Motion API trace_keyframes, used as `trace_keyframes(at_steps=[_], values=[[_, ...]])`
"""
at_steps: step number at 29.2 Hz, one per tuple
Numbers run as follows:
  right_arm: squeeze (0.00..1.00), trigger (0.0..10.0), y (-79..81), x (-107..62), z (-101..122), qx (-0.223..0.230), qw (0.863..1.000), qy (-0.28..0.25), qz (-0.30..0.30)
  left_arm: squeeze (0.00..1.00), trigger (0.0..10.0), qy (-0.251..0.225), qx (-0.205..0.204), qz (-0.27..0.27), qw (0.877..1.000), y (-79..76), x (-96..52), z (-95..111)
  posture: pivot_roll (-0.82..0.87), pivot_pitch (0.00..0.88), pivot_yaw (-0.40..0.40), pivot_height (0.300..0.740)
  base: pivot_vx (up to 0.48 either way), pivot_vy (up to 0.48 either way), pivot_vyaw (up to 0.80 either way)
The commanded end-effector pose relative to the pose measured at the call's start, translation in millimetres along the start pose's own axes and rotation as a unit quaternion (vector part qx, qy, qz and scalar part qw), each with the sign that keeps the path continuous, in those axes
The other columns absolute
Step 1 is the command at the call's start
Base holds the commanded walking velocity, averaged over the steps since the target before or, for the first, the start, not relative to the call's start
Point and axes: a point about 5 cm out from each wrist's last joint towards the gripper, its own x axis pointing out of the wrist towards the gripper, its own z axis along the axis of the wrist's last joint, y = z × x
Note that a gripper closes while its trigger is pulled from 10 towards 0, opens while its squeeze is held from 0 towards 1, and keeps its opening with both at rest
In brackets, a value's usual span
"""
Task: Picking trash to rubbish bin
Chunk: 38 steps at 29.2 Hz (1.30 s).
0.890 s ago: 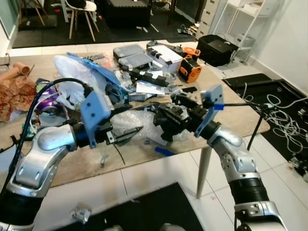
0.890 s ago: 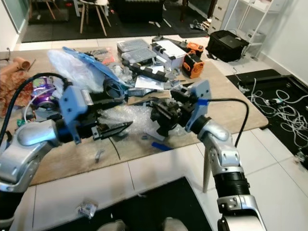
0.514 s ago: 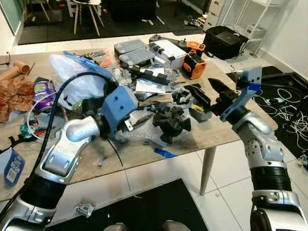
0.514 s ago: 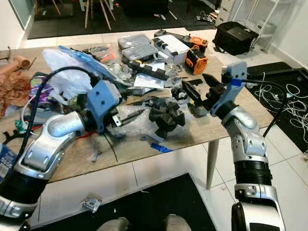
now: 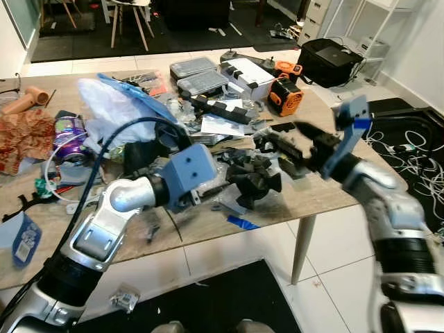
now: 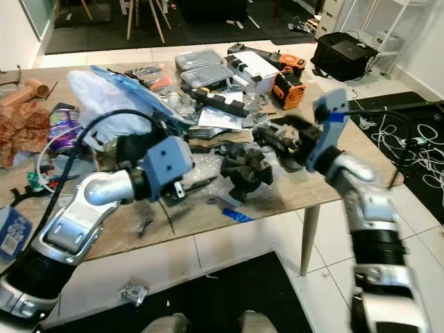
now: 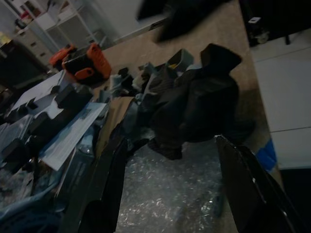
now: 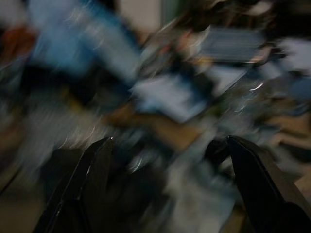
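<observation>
Wooden worktop, matte, heavily cluttered. Landmark: crumpled black plastic lump, ridged and angular, near the front edge. Under and left of it, clear bubble wrap, glossy. Left pincer just left of the lump, low over the wrap, fingers spread, nothing held. Right pincer right of the lump, above the clutter, fingers apart, empty; wrist view blurred. Behind the lump: orange-black tool case. No legible writing.
</observation>
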Motion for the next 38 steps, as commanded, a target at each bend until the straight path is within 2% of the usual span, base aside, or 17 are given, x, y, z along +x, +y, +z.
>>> trace_keyframes(at_steps=[1, 3, 9, 15, 17, 20, 22, 25, 28, 34, 38], values=[[0.00, 10.0, 5.8, -2.5, -2.1, -0.007, 0.999, 0.022, 0.033, 0.00, 10.0, -0.003, 0.005, -0.015, 1.000, -2.6, 1.1, 3.8, -0.07, 0.000, -0.035, 0.740, 0.000, 0.000, 0.00], [0.00, 10.0, 5.5, -10.4, 0.1, -0.015, 0.998, 0.032, 0.048, 0.00, 10.0, -0.007, 0.005, -0.018, 1.000, -2.1, 2.1, 5.3, -0.07, 0.000, -0.033, 0.740, 0.000, 0.000, 0.00], [0.00, 10.0, -3.6, -49.7, 18.1, -0.067, 0.991, 0.086, 0.082, 0.00, 10.0, -0.019, 0.021, -0.016, 0.999, 3.3, 9.4, 11.4, -0.08, 0.000, -0.020, 0.740, 0.000, 0.000, 0.00], [0.00, 10.0, -3.1, -64.1, 25.5, -0.080, 0.986, 0.113, 0.094, 0.00, 10.0, -0.027, 0.026, -0.020, 0.999, 3.4, 12.4, 14.8, -0.08, 0.000, -0.015, 0.740, 0.000, 0.000, 0.00], [0.00, 10.0, -0.7, -71.1, 20.9, -0.087, 0.980, 0.147, 0.098, 0.00, 10.0, -0.033, 0.028, -0.021, 0.999, 5.6, 14.7, 15.8, -0.08, 0.000, -0.012, 0.740, 0.000, 0.000, 0.00], [0.00, 10.0, -2.0, -67.5, 15.5, -0.092, 0.980, 0.156, 0.080, 0.00, 10.0, -0.040, 0.021, -0.023, 0.999, 5.9, 19.3, 16.1, -0.09, 0.000, -0.009, 0.740, 0.000, 0.000, 0.00], [0.00, 10.0, -4.7, -58.0, 11.7, -0.094, 0.982, 0.150, 0.064, 0.00, 10.0, -0.050, 0.014, -0.017, 0.999, 4.2, 25.8, 15.9, -0.08, 0.000, -0.005, 0.740, 0.000, 0.000, 0.00], [0.00, 10.0, -4.5, -54.5, 11.5, -0.089, 0.983, 0.148, 0.060, 0.00, 10.0, -0.051, 0.010, -0.006, 0.999, 4.9, 27.4, 14.6, -0.08, 0.000, -0.006, 0.740, 0.000, -0.112, 0.00], [0.00, 10.0, -2.8, -51.9, 11.9, -0.085, 0.984, 0.144, 0.063, 0.00, 10.0, -0.056, -0.007, 0.010, 0.998, 7.5, 26.9, 14.4, -0.08, 0.000, -0.007, 0.740, 0.000, -0.454, 0.00], [0.00, 10.0, 0.2, -48.0, 8.7, -0.080, 0.984, 0.145, 0.065, 0.00, 10.0, -0.050, -0.014, 0.012, 0.999, 7.7, 25.1, 8.7, -0.08, 0.000, -0.011, 0.740, 0.000, -0.444, 0.00], [0.00, 10.0, -0.3, -46.1, 7.4, -0.078, 0.984, 0.147, 0.061, 0.00, 10.0, -0.047, -0.010, -0.004, 0.999, 8.0, 21.4, 7.0, -0.08, 0.000, -0.010, 0.740, 0.000, 0.000, 0.00]])
